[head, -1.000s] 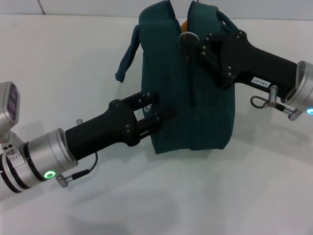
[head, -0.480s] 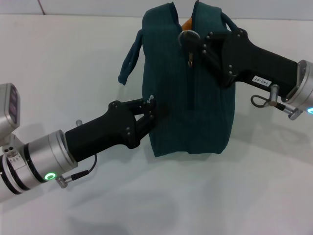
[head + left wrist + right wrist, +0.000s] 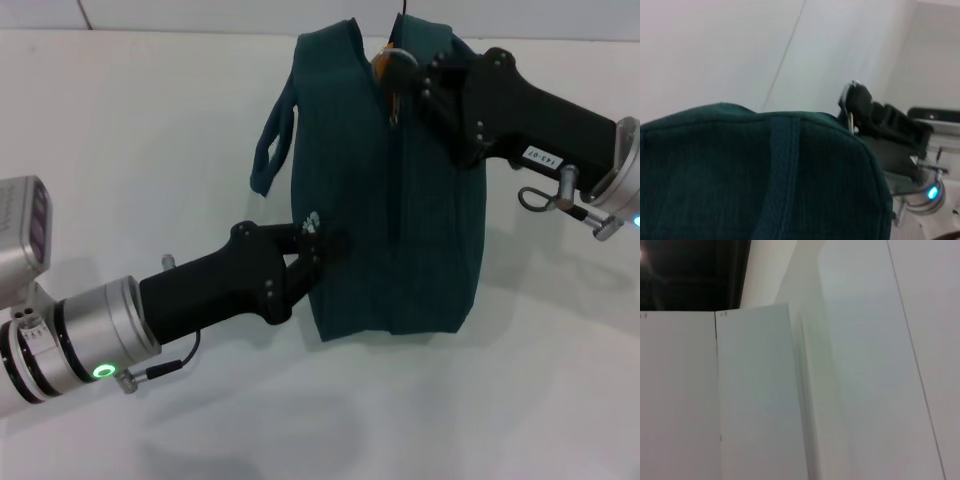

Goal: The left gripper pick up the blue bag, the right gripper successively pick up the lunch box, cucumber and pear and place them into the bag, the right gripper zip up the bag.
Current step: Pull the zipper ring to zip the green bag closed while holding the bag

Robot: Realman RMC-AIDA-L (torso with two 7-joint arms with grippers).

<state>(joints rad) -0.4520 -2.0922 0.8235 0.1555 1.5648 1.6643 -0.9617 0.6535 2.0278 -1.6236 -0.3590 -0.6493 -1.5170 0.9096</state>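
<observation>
Zipping the blue bag (image 3: 395, 200) near the bench's far edge.
My left gripper (image 3: 312, 243) is pinched tight on the bag's near-left side fabric by the white logo (image 3: 311, 219). My right gripper (image 3: 405, 72) sits at the top, fingers closed on the zip pull (image 3: 392, 68), where an orange sliver shows in the opening.

Stood upright on white table (image 3: 150, 150): dark teal fabric bag (image 3: 420, 230). Pinched low on its side by left black gripper (image 3: 315, 250); gripped at zip pull by right black gripper (image 3: 400, 72).
</observation>
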